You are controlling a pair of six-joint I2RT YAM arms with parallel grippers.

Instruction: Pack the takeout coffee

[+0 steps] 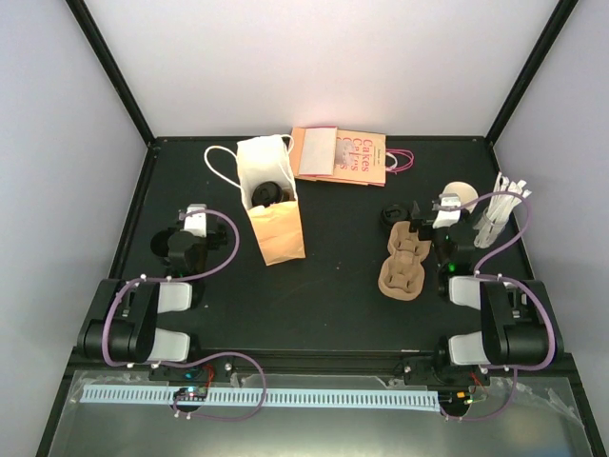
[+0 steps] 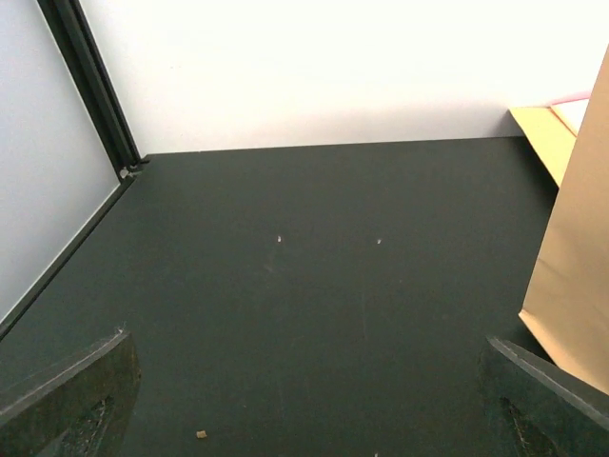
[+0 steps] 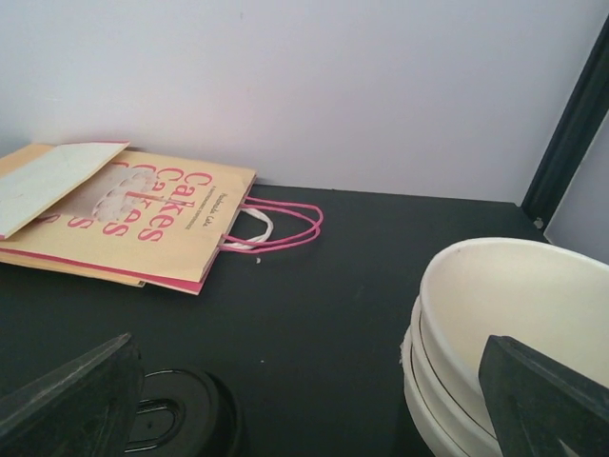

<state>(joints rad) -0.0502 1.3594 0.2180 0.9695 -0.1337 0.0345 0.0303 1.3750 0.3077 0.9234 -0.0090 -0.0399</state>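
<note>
Left gripper [image 2: 304, 339] and right gripper [image 3: 309, 339] gape wide, empty; the round black takeout coffee [image 1: 269, 193] sits inside the brown bag [image 1: 281, 238].

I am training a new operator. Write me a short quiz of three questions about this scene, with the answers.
1. True or false: the left gripper and the right gripper are both shut.
2. What lies flat at the back of the table? A) printed paper bags B) a towel C) a metal tray
3. Fill in: the brown pulp carrier lies on the robot's ___ side.
Key: 1 false, both are open and hold nothing; 2 A; 3 right.
</note>
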